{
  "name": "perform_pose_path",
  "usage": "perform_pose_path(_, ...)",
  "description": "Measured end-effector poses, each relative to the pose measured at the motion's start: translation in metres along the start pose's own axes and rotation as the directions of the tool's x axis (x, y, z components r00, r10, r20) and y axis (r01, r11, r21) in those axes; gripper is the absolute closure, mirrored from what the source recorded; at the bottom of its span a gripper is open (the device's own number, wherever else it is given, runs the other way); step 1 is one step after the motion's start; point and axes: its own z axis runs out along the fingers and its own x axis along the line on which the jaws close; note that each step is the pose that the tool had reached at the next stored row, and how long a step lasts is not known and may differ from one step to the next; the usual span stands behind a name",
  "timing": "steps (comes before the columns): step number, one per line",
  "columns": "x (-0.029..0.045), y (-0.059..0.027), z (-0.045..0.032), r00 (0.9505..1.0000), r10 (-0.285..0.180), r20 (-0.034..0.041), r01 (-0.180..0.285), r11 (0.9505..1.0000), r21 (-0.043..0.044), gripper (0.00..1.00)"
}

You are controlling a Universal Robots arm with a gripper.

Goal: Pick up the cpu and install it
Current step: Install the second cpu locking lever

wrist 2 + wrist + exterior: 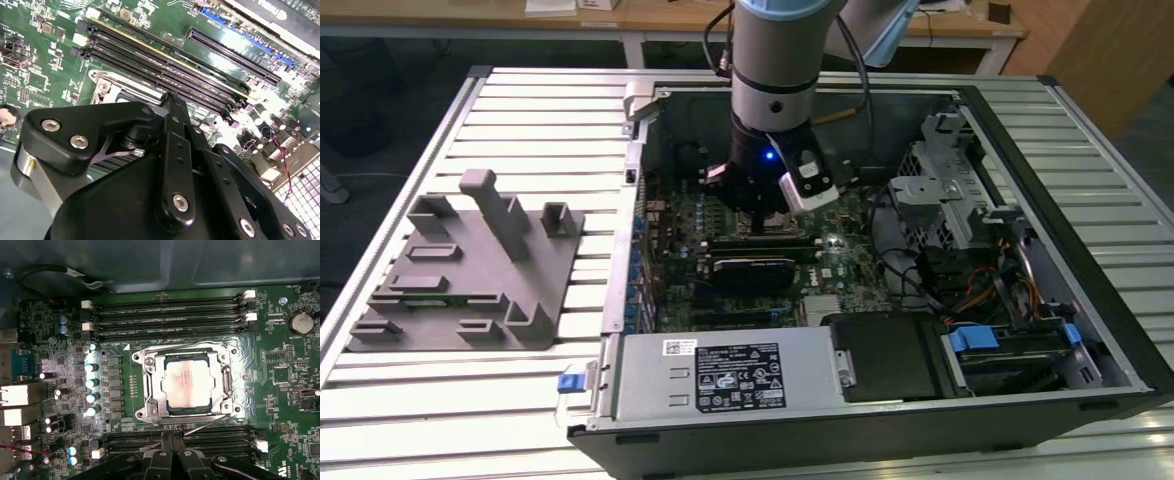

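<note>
First wrist view shows the cpu [189,386] already lying flat inside the metal frame of the socket [148,390] on the motherboard [280,380], so I judge the placing step is done or nearly done. The gripper [171,433] has its fingers pressed together and holds nothing. The cpu sits just beyond the fingertips, near but not touching. Any next move calls for care with the socket frame, which I think bends easily.
</note>
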Motion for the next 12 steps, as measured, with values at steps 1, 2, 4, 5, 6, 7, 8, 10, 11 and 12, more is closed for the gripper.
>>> perform_pose_path(1,0.0005,-0.0001,0.0003,1.0,-0.001,0.0,0.001,1.0,-0.0002,0.89)
perform_pose_path(2,0.0013,-0.0003,0.0006,1.0,-0.005,-0.0002,0.005,1.0,-0.0007,0.89)
perform_pose_path(4,0.0031,-0.0009,0.0014,0.9999,-0.017,-0.0006,0.017,0.9999,-0.002,0.89)
perform_pose_path(5,0.0038,-0.0012,0.0019,0.9997,-0.024,-0.0009,0.024,0.9997,-0.0028,0.89)
perform_pose_path(6,0.0045,-0.0014,0.0024,0.9995,-0.032,-0.0011,0.032,0.9995,-0.0038,0.89)
perform_pose_path(7,0.0049,-0.0017,0.003,0.9992,-0.041,-0.0015,0.041,0.9992,-0.005,0.89)
perform_pose_path(8,0.005,-0.0019,0.0036,0.9989,-0.047,-0.0018,0.047,0.9989,-0.0066,0.89)
perform_pose_path(10,0.0052,-0.0025,0.0047,0.9984,-0.057,-0.0022,0.057,0.9983,-0.011,0.89)
perform_pose_path(11,0.0053,-0.0028,0.0055,0.9981,-0.062,-0.0024,0.062,0.998,-0.0144,0.89)
perform_pose_path(12,0.0054,-0.003,0.0061,0.9978,-0.066,-0.0026,0.066,0.9976,-0.0177,0.89)
